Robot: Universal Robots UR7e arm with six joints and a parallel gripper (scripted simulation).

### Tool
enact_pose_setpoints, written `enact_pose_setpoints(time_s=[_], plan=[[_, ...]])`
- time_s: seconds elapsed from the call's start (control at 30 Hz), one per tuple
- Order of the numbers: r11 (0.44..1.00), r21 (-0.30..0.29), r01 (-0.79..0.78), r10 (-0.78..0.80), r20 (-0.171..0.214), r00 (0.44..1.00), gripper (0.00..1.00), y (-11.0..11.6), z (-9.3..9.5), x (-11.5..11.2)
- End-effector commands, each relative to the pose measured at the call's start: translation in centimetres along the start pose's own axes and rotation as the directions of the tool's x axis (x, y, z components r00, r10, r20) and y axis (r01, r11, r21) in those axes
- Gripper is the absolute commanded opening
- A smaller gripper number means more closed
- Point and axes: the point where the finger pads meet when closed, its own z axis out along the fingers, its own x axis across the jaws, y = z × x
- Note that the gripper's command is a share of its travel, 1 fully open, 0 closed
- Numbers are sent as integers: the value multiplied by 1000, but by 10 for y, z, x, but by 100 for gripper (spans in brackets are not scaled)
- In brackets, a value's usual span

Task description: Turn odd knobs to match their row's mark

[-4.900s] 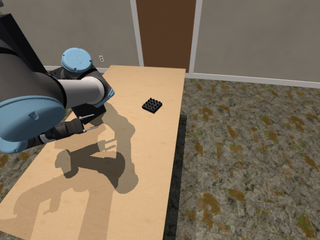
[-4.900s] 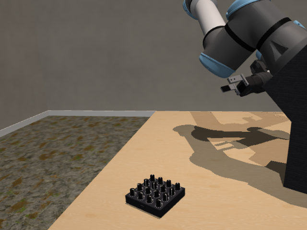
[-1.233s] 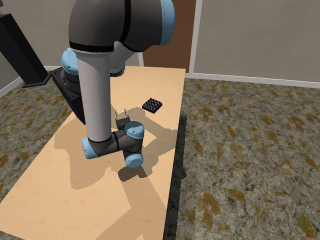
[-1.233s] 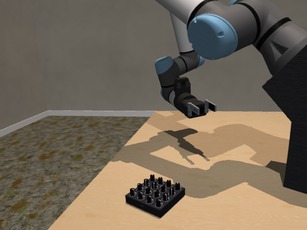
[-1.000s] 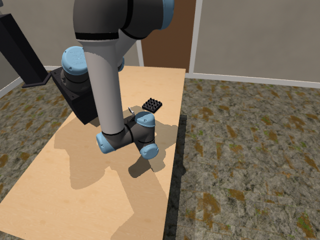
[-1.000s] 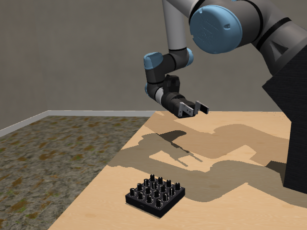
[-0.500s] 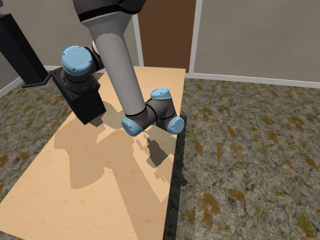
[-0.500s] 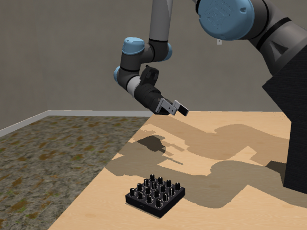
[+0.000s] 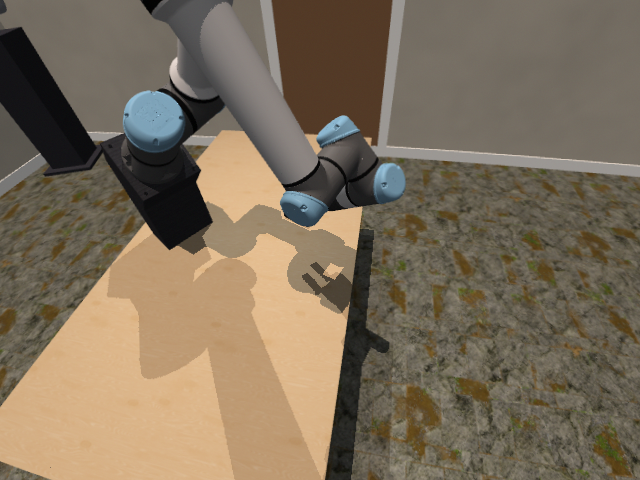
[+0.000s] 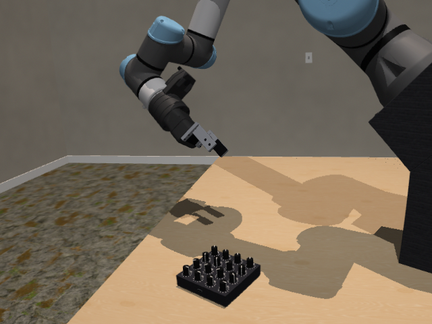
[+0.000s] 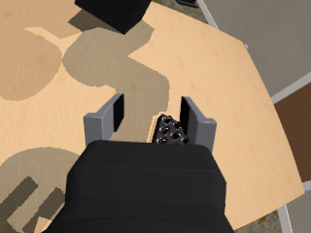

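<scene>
The black knob box stands on the wooden table near its left edge in the exterior view, with several black knobs on top and a socket on the side facing that camera. My gripper is open and empty, tilted downward, high above the table and well beyond the box. In the wrist view the box shows small and far between my open fingers, partly hidden by the gripper body. In the top view the arm hides the box and the gripper. The knob lines are too small to read.
The robot's black base block stands at the right of the table; it also shows in the top view. The table's edge runs close to the left of the box. A black stand is on the floor behind the table.
</scene>
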Motion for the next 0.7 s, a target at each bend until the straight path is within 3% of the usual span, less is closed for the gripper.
enact_pose_setpoints(time_s=[0.0,0.07,0.17,0.23,0.43,0.67], plan=[[990,-76,120,-115,70,991,100,9,-21,32],[982,-108,154,-143,97,985,100,13,-27,45],[987,-148,55,-37,121,992,100,28,-9,47],[987,-148,55,-37,121,992,100,28,-9,47],[967,-226,-121,154,136,979,100,49,23,50],[918,-299,-263,310,123,943,100,65,48,53]])
